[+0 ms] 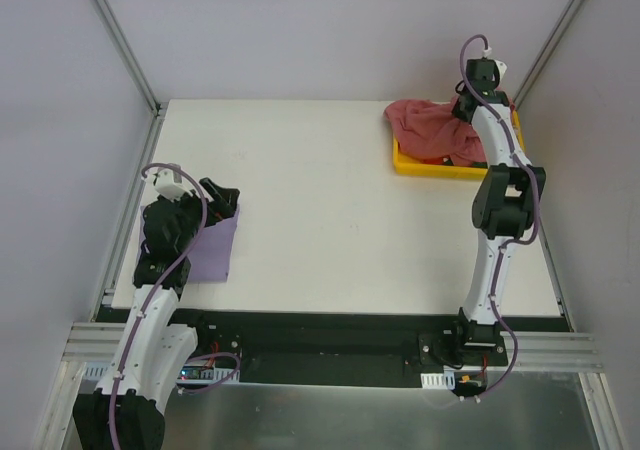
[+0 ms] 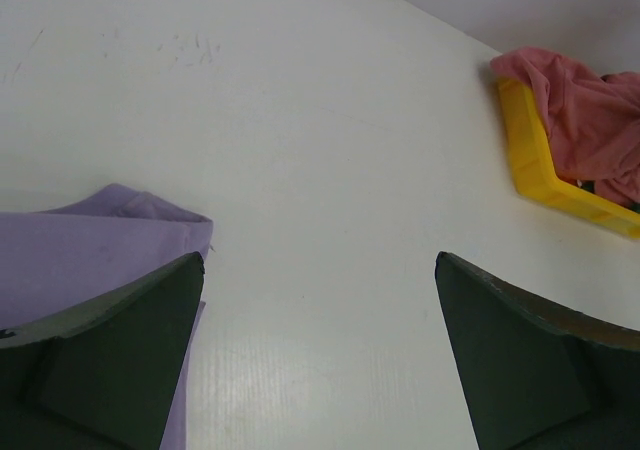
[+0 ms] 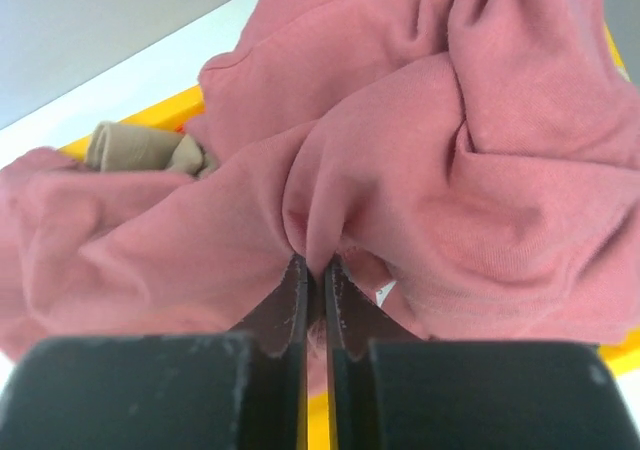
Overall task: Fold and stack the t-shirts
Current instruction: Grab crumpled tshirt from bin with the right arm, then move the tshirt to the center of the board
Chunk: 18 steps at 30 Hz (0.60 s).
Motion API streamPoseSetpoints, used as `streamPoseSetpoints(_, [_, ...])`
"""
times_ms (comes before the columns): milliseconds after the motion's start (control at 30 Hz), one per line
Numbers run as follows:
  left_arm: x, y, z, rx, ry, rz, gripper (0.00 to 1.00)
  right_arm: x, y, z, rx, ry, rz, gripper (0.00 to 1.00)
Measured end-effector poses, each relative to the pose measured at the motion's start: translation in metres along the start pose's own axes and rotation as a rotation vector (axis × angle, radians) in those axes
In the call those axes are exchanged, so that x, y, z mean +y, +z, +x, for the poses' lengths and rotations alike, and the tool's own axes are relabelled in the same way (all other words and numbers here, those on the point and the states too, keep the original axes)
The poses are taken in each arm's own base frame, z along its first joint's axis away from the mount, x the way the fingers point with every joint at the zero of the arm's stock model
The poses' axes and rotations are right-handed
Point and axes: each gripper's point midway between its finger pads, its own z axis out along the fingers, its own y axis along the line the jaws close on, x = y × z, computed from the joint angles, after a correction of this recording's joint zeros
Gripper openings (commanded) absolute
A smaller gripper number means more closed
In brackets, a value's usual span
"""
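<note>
At the left, the left claw stands wide open with nothing between its fingers, hovering well above the white table. The folded lavender cotton t-shirt lies flat at the table's left edge, partly under that claw; in the left wrist view one finger covers the shirt's near corner, though it does not touch the cloth. This shirt looks done, the base of the stack.

The middle of the table is bare of cloth. At the far right corner sits the shallow yellow plastic tray, and the large, crumpled dusty red-pink t-shirt is heaped in it, spilling over the left rim. A scrap of bunched beige t-shirt shows beside it (mostly buried).

The right claw is closed down to a narrow slit, pinching a raised fold of the pink shirt, which is right at its fingertips and bulges above them.

So the step in hand, as I judge it, is fetching the next shirt. The next move calls for a lift high enough to clear the rim, then a carry to the open middle for spreading — slowly, since the beige one might drag along.
</note>
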Motion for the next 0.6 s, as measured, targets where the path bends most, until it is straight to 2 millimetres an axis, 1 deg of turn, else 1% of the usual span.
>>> streamPoseSetpoints(67, [-0.001,-0.001,-0.002,-0.007,0.001,0.001,0.99,0.002,-0.016,-0.005,-0.005,-0.013,-0.028,0.01])
streamPoseSetpoints(133, [-0.001,-0.001,-0.002,-0.010,0.002,0.001,0.99,0.005,-0.042,-0.013,-0.024,-0.036,-0.060,0.01])
streamPoseSetpoints(167, [-0.001,-0.002,-0.003,-0.011,0.002,0.001,0.99,0.009,-0.061,-0.018,-0.045,-0.052,-0.084,0.01])
streamPoseSetpoints(200, [-0.001,-0.002,-0.003,-0.011,0.002,0.001,0.99,0.015,-0.085,-0.026,-0.073,-0.067,-0.115,0.01])
streamPoseSetpoints(267, [-0.001,-0.002,-0.003,-0.010,0.001,0.001,0.99,0.034,-0.145,-0.044,-0.157,-0.089,-0.200,0.01])
streamPoseSetpoints(333, [-0.002,-0.001,-0.002,-0.005,-0.005,0.003,0.99,0.056,-0.218,-0.065,-0.271,-0.098,-0.314,0.01])
streamPoseSetpoints(367, [-0.002,-0.001,-0.001,0.001,-0.006,0.006,0.99,0.063,-0.249,-0.073,-0.321,-0.097,-0.364,0.01])
streamPoseSetpoints(400, [-0.003,0.001,-0.001,0.007,-0.008,0.006,0.99,0.073,-0.289,-0.078,-0.377,-0.100,-0.432,0.01])
streamPoseSetpoints(500, [-0.002,0.005,0.000,0.027,-0.016,0.003,0.99,0.091,-0.406,-0.084,-0.521,-0.106,-0.648,0.01])
streamPoseSetpoints(567, [-0.004,0.007,0.001,0.042,-0.024,0.009,0.99,0.096,-0.462,-0.083,-0.579,-0.106,-0.775,0.01])
streamPoseSetpoints(600, [-0.004,0.007,0.002,0.047,-0.029,0.011,0.99,0.097,-0.487,-0.083,-0.602,-0.102,-0.834,0.01])
